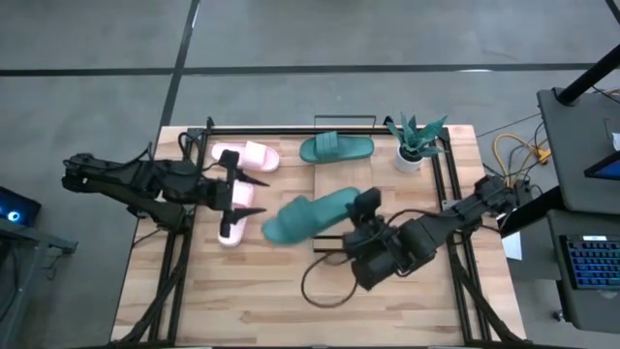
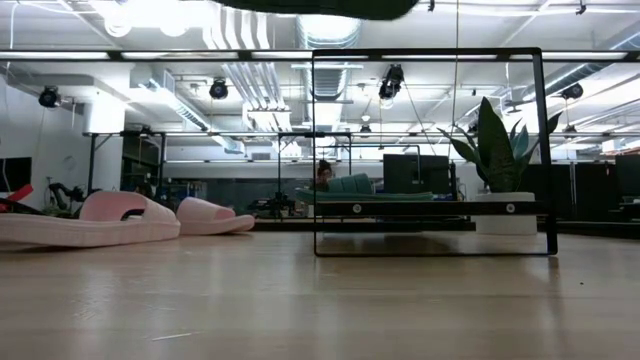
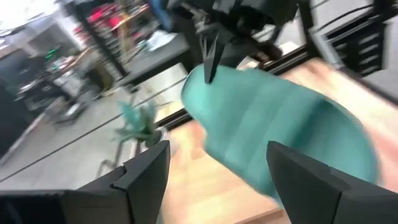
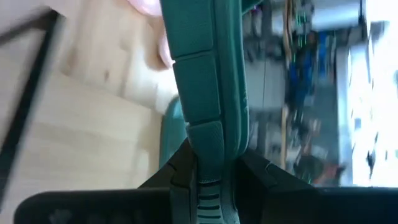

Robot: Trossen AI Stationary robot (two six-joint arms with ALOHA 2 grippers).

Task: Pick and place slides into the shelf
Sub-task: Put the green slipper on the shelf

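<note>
One teal slide (image 1: 308,217) is up off the table in my shut right gripper (image 1: 360,206); its underside shows at the low view's top edge (image 2: 320,8). The second teal slide (image 1: 336,147) lies on the shelf (image 1: 345,120), whose black wire frame (image 2: 430,52) shows in the low view. Two pink slides (image 1: 246,156) (image 1: 231,225) rest sole-down on the table's left half. My left gripper (image 1: 260,195) is open and hovers above the nearer pink slide, pointing at the held teal slide (image 3: 280,137). My right gripper pinches the teal slide's sole at the end nearest the table's right (image 4: 209,163) between its two fingers. It comes level from the right, along the slide's length. The slide is lifted clear and reaches out toward the left arm.
A potted plant (image 1: 415,145) in a white pot stands right of the shelf at the far edge. A black cable loop (image 1: 325,281) hangs in the air from the right arm. Black rails (image 1: 176,262) run along both table sides.
</note>
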